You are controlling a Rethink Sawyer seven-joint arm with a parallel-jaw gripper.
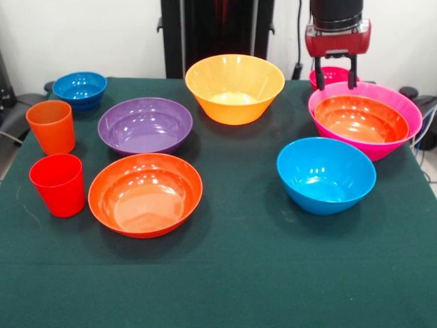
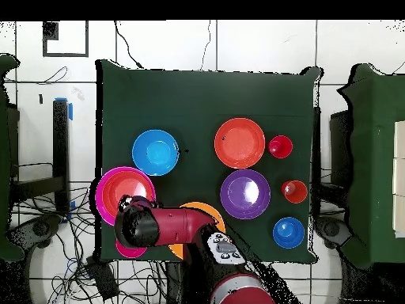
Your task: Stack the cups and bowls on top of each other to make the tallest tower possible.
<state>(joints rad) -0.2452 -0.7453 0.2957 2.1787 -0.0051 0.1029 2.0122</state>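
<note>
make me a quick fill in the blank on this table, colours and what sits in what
1. The red-orange bowl on the right sits inside the large ____ bowl.
2. The gripper hangs with its fingers ____.
3. Beside the orange cup stands a ____ cup.
4. The bowl between the small blue bowl and the yellow-orange bowl is ____.

Missing words: pink; open; red; purple

The surface [image 1: 232, 273] is covered in plain dark green cloth. On it sit an orange cup [image 1: 51, 126] and a red cup [image 1: 59, 184], a small dark blue bowl [image 1: 80, 89], a purple bowl [image 1: 145, 124], a yellow-orange bowl [image 1: 235, 87], a glossy red-orange bowl [image 1: 145, 194] and a bright light blue bowl [image 1: 326, 175]. A magenta-pink bowl [image 1: 390, 140] holds a second red-orange bowl [image 1: 360, 119]. A small pink-red bowl [image 1: 331, 74] shows behind it. The claw [image 1: 336, 80] has black fingers [image 1: 319, 74] under a red housing.
</note>
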